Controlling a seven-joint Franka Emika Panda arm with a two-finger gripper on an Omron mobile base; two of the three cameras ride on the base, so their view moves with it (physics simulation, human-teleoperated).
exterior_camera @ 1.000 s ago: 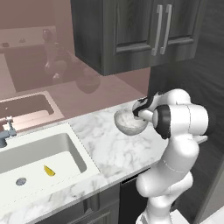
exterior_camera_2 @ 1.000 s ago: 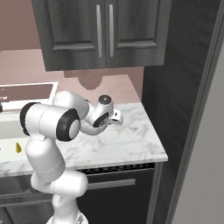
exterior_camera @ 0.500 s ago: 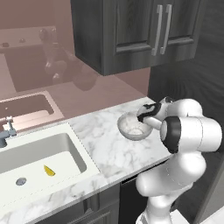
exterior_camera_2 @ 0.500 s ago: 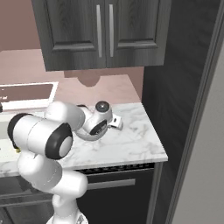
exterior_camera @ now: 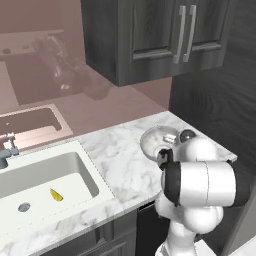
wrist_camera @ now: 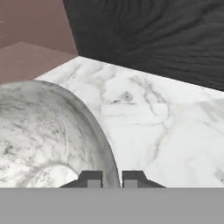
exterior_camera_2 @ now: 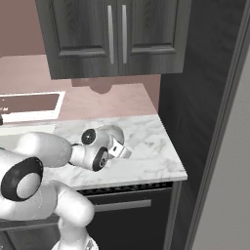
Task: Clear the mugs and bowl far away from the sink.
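The speckled grey-white bowl [exterior_camera: 153, 142] sits low over the right end of the marble counter [exterior_camera: 120, 160], well right of the white sink [exterior_camera: 93, 172]. My gripper [exterior_camera: 169, 142] reaches it from the front. In the hand view the two fingertips [wrist_camera: 90, 177] straddle the bowl's [wrist_camera: 43, 131] rim, one inside and one outside, so my gripper [wrist_camera: 111, 179] is shut on it. Whether the bowl's base touches the counter I cannot tell. In the right base view my gripper [exterior_camera_2: 120, 149] points right over the counter, and my arm hides part of the bowl. The mugs are out of view.
A tall dark panel [exterior_camera: 220, 100] closes the counter's right end, and dark upper cabinets [exterior_camera: 150, 35] hang above it. In the sink lie a small yellow object [exterior_camera: 56, 195] and a grey drain [exterior_camera: 24, 206]. The faucet [exterior_camera: 7, 150] stands at the far left.
The bowl has come down and slightly right from a hold above the counter to one low over it. My elbow has swung toward the cameras.
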